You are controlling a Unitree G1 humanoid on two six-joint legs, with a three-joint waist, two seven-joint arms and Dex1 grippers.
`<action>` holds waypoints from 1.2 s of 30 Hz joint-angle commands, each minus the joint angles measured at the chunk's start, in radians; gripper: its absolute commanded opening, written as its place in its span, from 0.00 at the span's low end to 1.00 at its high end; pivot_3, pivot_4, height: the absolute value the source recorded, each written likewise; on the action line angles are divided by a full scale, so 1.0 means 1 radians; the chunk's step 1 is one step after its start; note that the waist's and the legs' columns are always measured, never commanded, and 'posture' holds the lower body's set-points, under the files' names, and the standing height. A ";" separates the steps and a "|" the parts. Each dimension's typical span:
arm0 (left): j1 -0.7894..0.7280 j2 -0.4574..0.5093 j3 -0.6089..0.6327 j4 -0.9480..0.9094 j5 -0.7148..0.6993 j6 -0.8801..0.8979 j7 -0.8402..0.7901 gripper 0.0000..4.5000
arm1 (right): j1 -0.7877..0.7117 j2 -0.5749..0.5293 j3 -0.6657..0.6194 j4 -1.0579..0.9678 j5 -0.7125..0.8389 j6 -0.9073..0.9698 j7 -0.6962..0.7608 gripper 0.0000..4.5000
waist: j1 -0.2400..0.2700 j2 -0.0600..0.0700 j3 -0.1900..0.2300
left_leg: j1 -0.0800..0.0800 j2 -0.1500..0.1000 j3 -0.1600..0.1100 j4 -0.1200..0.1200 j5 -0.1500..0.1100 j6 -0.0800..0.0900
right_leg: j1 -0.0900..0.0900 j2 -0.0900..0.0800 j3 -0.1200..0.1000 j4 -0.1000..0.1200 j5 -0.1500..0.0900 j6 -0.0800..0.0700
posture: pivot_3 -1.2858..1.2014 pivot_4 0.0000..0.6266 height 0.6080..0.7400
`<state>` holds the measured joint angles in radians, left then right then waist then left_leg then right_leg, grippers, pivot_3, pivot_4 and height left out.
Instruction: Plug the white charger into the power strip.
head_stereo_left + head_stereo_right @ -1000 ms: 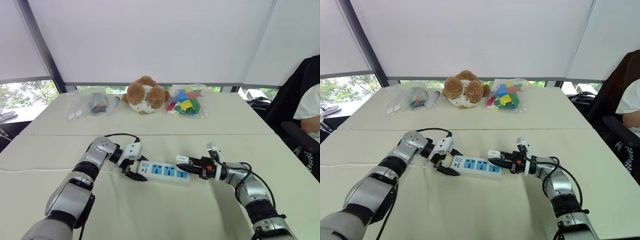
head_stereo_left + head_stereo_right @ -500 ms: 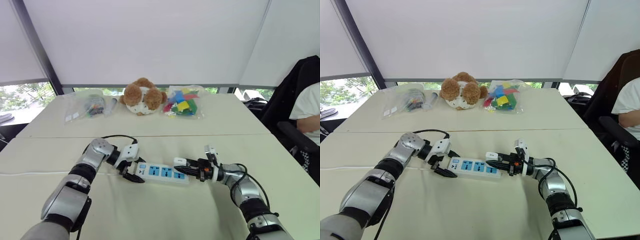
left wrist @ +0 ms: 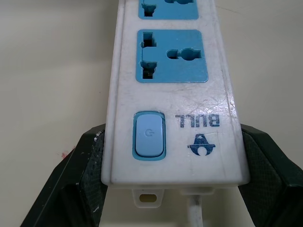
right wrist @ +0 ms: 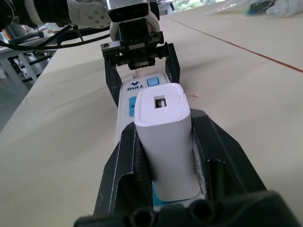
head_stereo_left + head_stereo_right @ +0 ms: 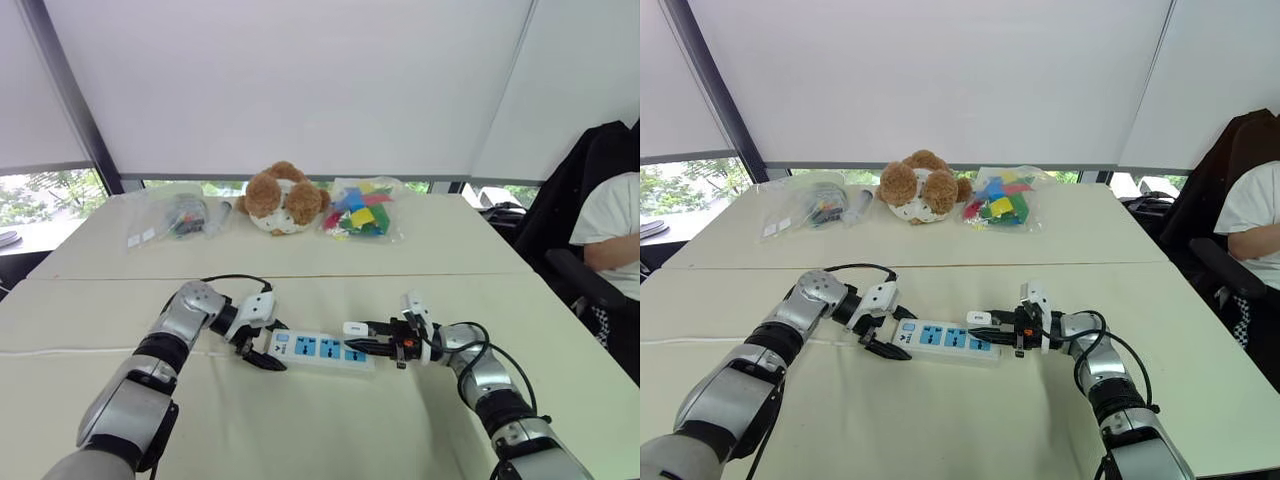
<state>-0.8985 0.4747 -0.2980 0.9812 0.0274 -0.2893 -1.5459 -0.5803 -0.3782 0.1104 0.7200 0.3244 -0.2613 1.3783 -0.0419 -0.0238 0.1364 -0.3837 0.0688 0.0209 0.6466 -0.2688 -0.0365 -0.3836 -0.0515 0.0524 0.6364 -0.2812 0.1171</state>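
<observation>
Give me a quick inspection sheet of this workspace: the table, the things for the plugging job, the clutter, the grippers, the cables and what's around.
Surface: cream table, a seam running across it.
Job's things: power strip lies flat, its three blue sockets up, switch end toward the left gripper; white charger is held over the strip's far end; whether its prongs are in cannot be told.
Clutter: teddy bear, bag of coloured blocks and bag of small items on the far side of the table.
Grippers: left gripper shut on the strip's switch end; right gripper shut on the charger.
Cables: black cable loops over the left arm; a white cord leaves the strip's switch end.
Surroundings: white window blinds; a seated person at the right.
</observation>
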 commanded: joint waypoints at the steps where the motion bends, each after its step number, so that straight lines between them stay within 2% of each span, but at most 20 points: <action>1: 0.029 0.019 -0.059 -0.004 0.065 -0.011 -0.064 0.67 | 0.072 -0.019 0.096 0.221 -0.176 -0.016 -0.024 0.16 | 0.000 -0.001 -0.001 | 0.005 0.000 0.000 -0.001 -0.001 0.001 | 0.004 0.000 0.000 -0.001 -0.001 -0.001 | 0.52 0.24 0.99; 3: 0.031 0.019 -0.058 -0.006 0.066 -0.009 -0.062 0.67 | 0.066 -0.013 0.102 0.253 -0.183 -0.032 -0.033 0.16 | -0.001 -0.004 -0.003 | 0.014 0.001 0.000 -0.001 -0.004 0.007 | 0.014 0.001 0.000 -0.003 -0.004 -0.006 | 0.52 0.24 0.99; 7: 0.033 0.019 -0.055 -0.010 0.066 -0.006 -0.058 0.67 | 0.062 -0.004 0.112 0.291 -0.182 -0.045 -0.043 0.16 | -0.002 -0.008 -0.006 | 0.019 0.003 0.000 -0.001 -0.005 0.007 | 0.018 0.002 0.000 -0.003 -0.005 -0.007 | 0.52 0.24 0.99; 10: 0.035 0.019 -0.053 -0.012 0.068 -0.005 -0.055 0.67 | 0.059 0.008 0.104 0.306 -0.169 -0.035 -0.047 0.16 | -0.002 -0.009 -0.007 | 0.028 0.004 0.000 -0.002 -0.008 0.012 | 0.026 0.003 0.000 -0.003 -0.007 -0.011 | 0.52 0.24 0.99; 32: 0.020 0.004 -0.046 0.012 0.079 -0.017 -0.037 0.67 | 0.064 0.021 0.102 0.321 -0.180 -0.096 -0.083 0.16 | -0.003 -0.010 -0.012 | 0.030 0.011 0.002 -0.004 -0.010 0.011 | 0.026 0.004 -0.001 -0.003 -0.011 -0.020 | 0.52 0.24 0.99; 36: 0.013 -0.003 -0.047 0.028 0.084 -0.023 -0.027 0.67 | 0.063 0.021 0.082 0.292 -0.173 -0.118 -0.091 0.59 | -0.001 -0.010 -0.014 | 0.029 0.011 0.002 -0.006 -0.011 0.010 | 0.022 0.002 -0.002 -0.003 -0.013 -0.023 | 0.52 0.24 0.99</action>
<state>-0.8859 0.4705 -0.2979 1.0066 0.0580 -0.2893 -1.5342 -0.5986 -0.3434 0.1281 0.9021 0.2762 -0.4104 1.2966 -0.0434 -0.0333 0.1229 -0.3548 0.0795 0.0232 0.6393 -0.2793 -0.0263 -0.3609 -0.0509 0.0509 0.6333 -0.2936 0.0936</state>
